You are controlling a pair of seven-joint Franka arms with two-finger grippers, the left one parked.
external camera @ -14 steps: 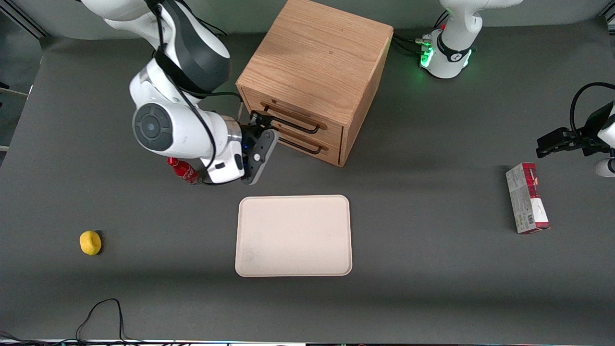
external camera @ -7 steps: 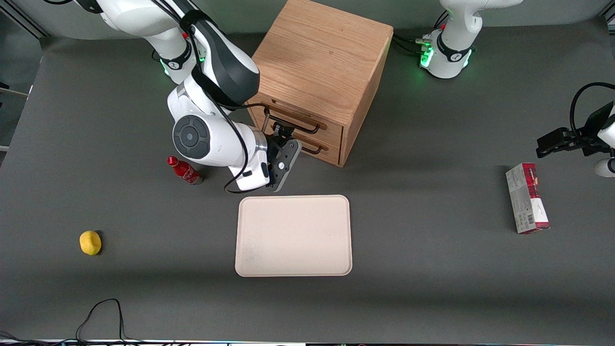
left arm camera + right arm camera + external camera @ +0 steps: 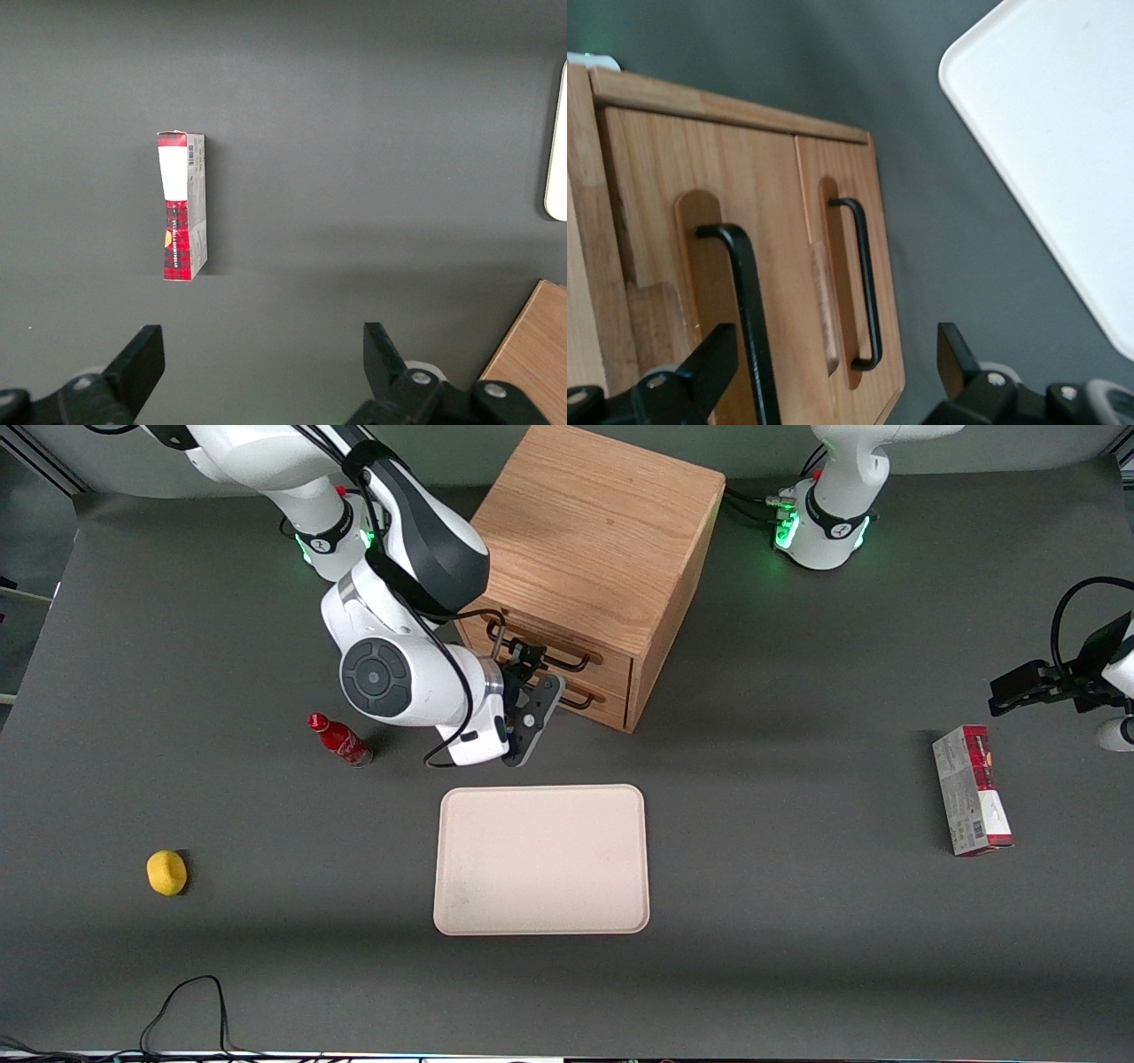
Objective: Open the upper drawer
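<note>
The boxy wooden cabinet (image 3: 594,522) stands at the back of the table. The upper drawer (image 3: 616,669) (image 3: 656,195) looks pushed in, flush with the lower drawer (image 3: 842,168) under it. My right gripper (image 3: 524,662) (image 3: 833,372) is open and sits close in front of the two drawer fronts. In the right wrist view the upper drawer's black wire handle (image 3: 749,301) runs just inside one finger (image 3: 713,363). The lower handle (image 3: 866,274) also lies between the fingers, and neither finger touches a bar.
A beige tray (image 3: 540,859) lies nearer the front camera than the cabinet. A red bottle (image 3: 339,740) lies beside the arm, and a yellow fruit (image 3: 166,872) sits toward the working arm's end. A red box (image 3: 972,790) (image 3: 182,217) lies toward the parked arm's end.
The right arm has swung along the drawer fronts toward the parked arm's end, uncovering the red bottle. The gripper stays open and the drawers have not moved.
</note>
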